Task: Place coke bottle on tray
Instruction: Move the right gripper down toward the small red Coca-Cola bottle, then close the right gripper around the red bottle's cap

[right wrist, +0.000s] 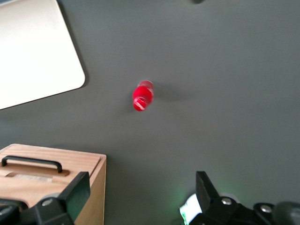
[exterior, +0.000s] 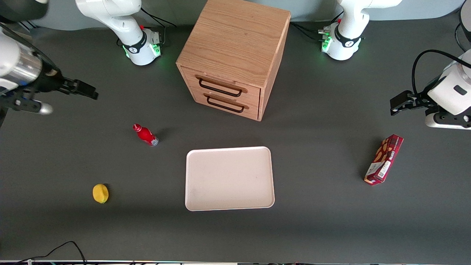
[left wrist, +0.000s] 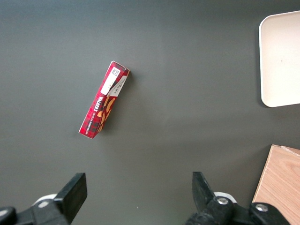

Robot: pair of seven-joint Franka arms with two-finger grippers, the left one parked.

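Front view shows the job barely begun: the coke bottle (exterior: 145,134) stands upright on the dark worktop (exterior: 331,228), well apart from the tray (exterior: 229,178), and nothing lies on the tray. The bottle sits a little farther from the front camera than the tray and toward the working arm's end of the worktop, with bare surface between them. The end effector (exterior: 85,90) hangs high above that end of the worktop, farther from the camera than the bottle and well apart from it, holding nothing. From the right wrist view its fingers (right wrist: 77,193) are spread wide, released, with the bottle (right wrist: 142,95) visible between and ahead of them. By my judgement every step is left: reaching down, grasping, carrying over the rim and setting down.

The bottle is small and red with a red cap, a pale script on its label and a clear base, far smaller than the tray. The tray is a flat pale cream-pink rectangle with rounded corners and a low rim. A wooden drawer cabinet (exterior: 235,55), a yellow lemon (exterior: 100,193) and a dark red snack box (exterior: 383,159) play no part.
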